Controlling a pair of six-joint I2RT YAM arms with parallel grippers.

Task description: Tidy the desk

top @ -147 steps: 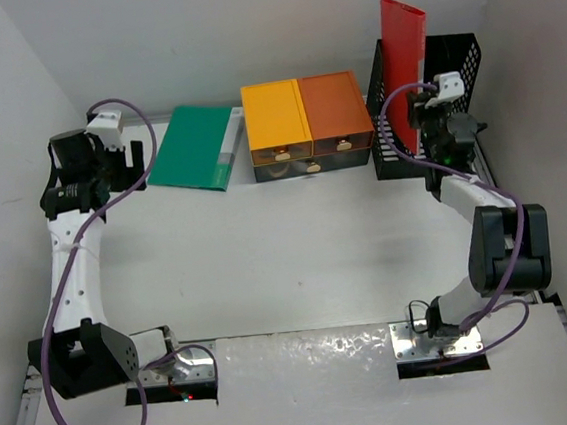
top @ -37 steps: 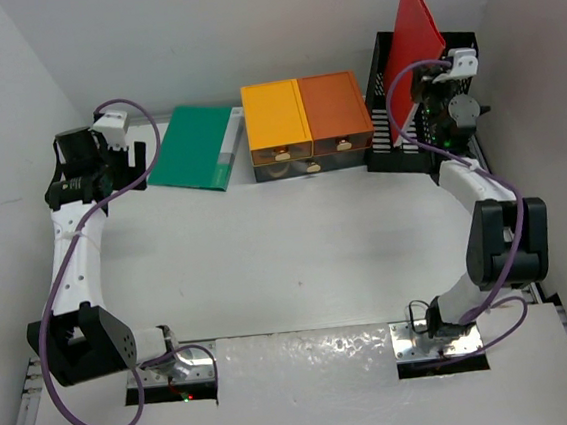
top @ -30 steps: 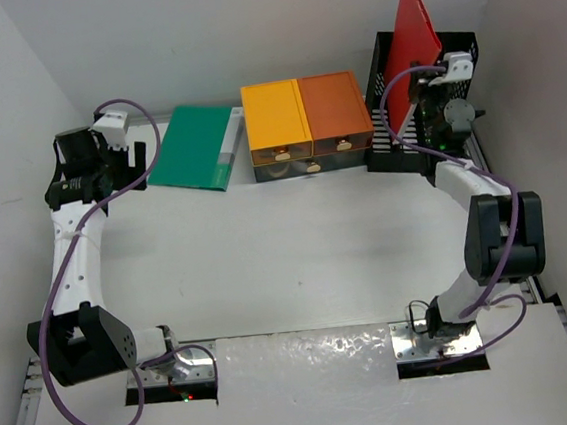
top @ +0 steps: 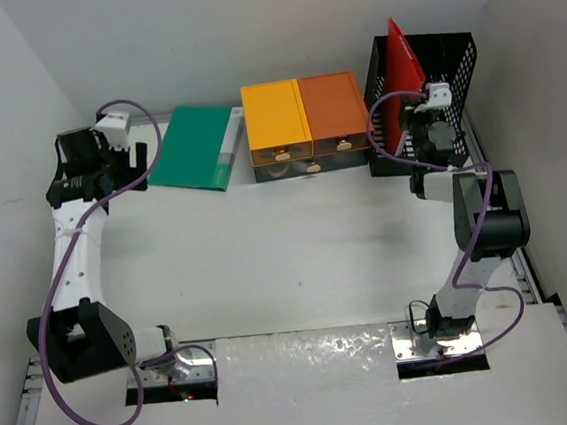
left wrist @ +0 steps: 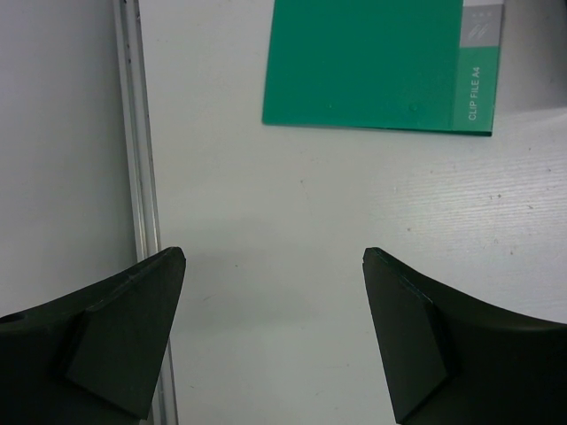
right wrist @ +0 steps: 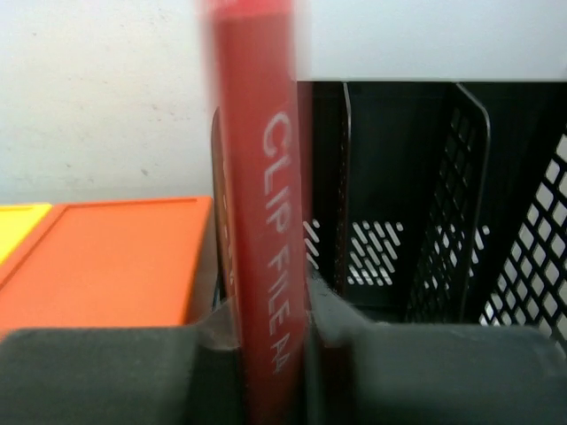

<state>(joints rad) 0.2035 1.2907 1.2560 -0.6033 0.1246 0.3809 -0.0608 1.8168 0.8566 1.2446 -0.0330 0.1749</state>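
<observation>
The desk (top: 267, 244) is a white tabletop. A red clip file (top: 401, 55) stands upright at the left end of the black mesh file rack (top: 453, 61). My right gripper (top: 422, 127) is shut on its near spine. In the right wrist view the red clip file (right wrist: 266, 221) is pinched between the jaws of the right gripper (right wrist: 270, 314), with the rack (right wrist: 416, 204) behind it. A green clip file (top: 195, 147) lies flat at the back left. My left gripper (top: 130, 167) hangs open and empty, short of it. In the left wrist view the left gripper (left wrist: 275, 257) is above bare desk (left wrist: 283, 195), the green clip file (left wrist: 372, 62) ahead.
A yellow-and-orange drawer box (top: 305, 120) stands at the back centre between the green file and the rack; its orange top (right wrist: 106, 257) shows left of the red file. A grey rail (left wrist: 137, 133) runs along the desk's left side. White walls close the scene.
My right gripper has swung left and down with the red clip file, which now stands lower and more upright at the rack's left end. The left arm has not moved.
</observation>
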